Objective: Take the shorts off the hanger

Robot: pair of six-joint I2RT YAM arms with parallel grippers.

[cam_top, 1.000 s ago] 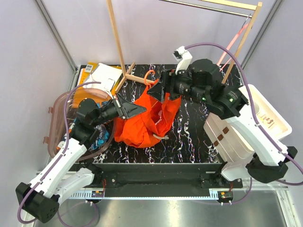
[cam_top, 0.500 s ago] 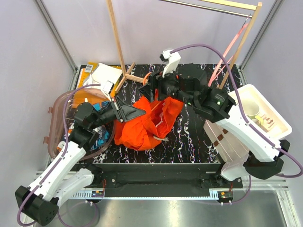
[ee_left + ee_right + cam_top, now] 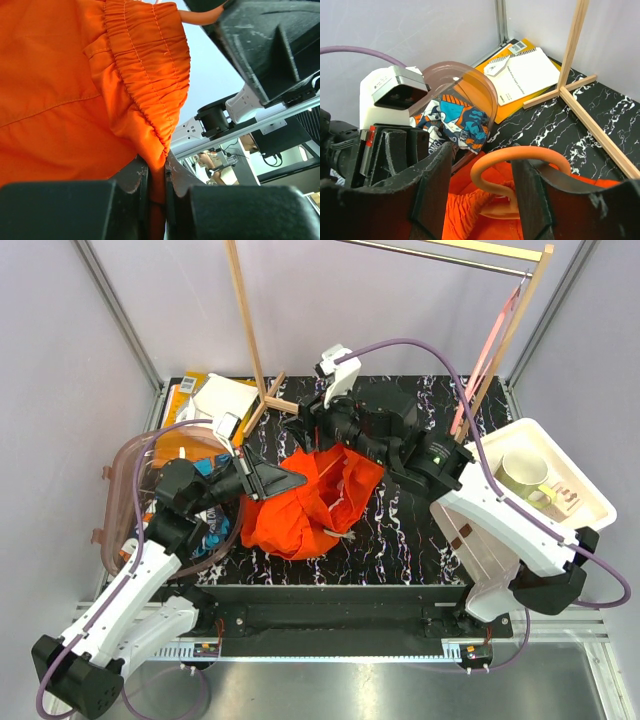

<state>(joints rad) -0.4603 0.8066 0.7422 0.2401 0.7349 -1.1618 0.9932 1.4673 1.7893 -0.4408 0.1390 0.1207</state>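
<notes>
The plain orange shorts [image 3: 300, 505] are held up bunched above the black marbled table [image 3: 400, 530]. My left gripper [image 3: 293, 480] is shut on their gathered waistband [image 3: 150, 100], with cloth pinched between the fingers. The orange hanger's hook [image 3: 520, 152] rises out of the orange cloth [image 3: 465, 215]. My right gripper [image 3: 482, 154] is open and straddles the hook, whose neck lies against the right finger. In the top view the right gripper [image 3: 300, 430] hides the hook. The patterned shorts [image 3: 457, 122] lie in the clear tub [image 3: 130, 500] at the left.
A wooden rack [image 3: 250, 330] stands at the back, its foot [image 3: 580, 95] close behind the hanger. Notebooks [image 3: 215, 395] lie at the back left. A white tray [image 3: 590, 500] with a cup [image 3: 525, 475] sits at the right. A pink hanger [image 3: 490, 330] hangs on the rail.
My right arm has swung left and forward over the shorts, and the hanger's hook is now hidden under it in the top view. The left gripper has kept its hold and hardly moved.
</notes>
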